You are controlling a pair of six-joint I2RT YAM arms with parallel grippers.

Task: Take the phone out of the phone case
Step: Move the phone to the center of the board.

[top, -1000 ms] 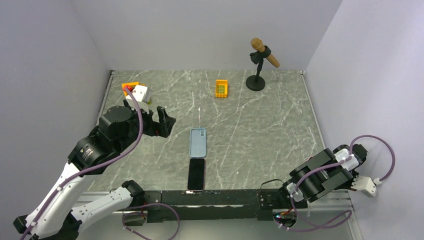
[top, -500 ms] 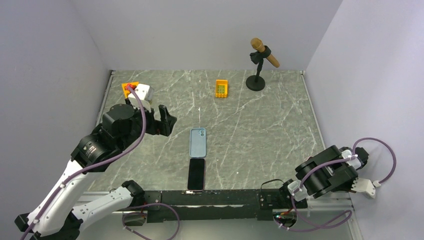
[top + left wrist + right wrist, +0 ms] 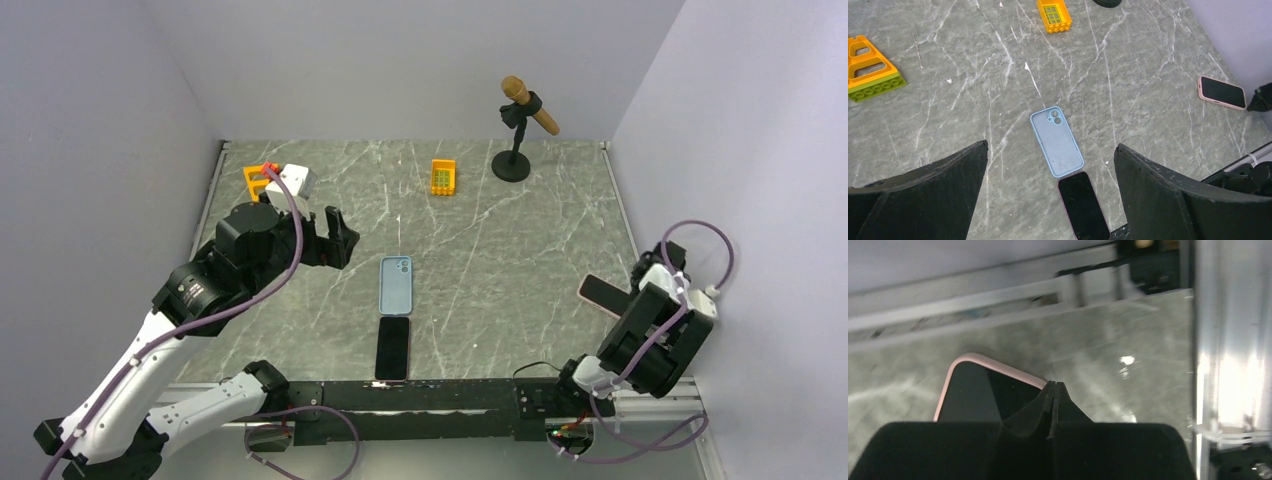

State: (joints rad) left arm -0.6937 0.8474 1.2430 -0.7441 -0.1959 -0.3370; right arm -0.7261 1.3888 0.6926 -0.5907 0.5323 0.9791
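The left pincer [image 3: 1050, 146] hangs above the table [image 3: 520, 230] with its two fingers spread wide and nothing between them. From there the light blue phone case [image 3: 1056, 141] lies flat on the table at about 4 o'clock, near the middle. A black phone [image 3: 1083, 205] lies at the case's 6 o'clock end, outside it and just beside it, end to end.

Over at the table's 3 o'clock edge, the right pincer [image 3: 1053, 386] has its fingertips pressed together. It grips nothing, and its tip sits right at the edge of a second phone with a pink rim [image 3: 978, 390], which lies flat, screen up.

Farther out, a small yellow brick [image 3: 443, 177] sits at 12 o'clock from the case, well apart. An orange and green block [image 3: 870, 67] is near the 10 o'clock corner, and a black stand [image 3: 512, 165] is at 1 o'clock.
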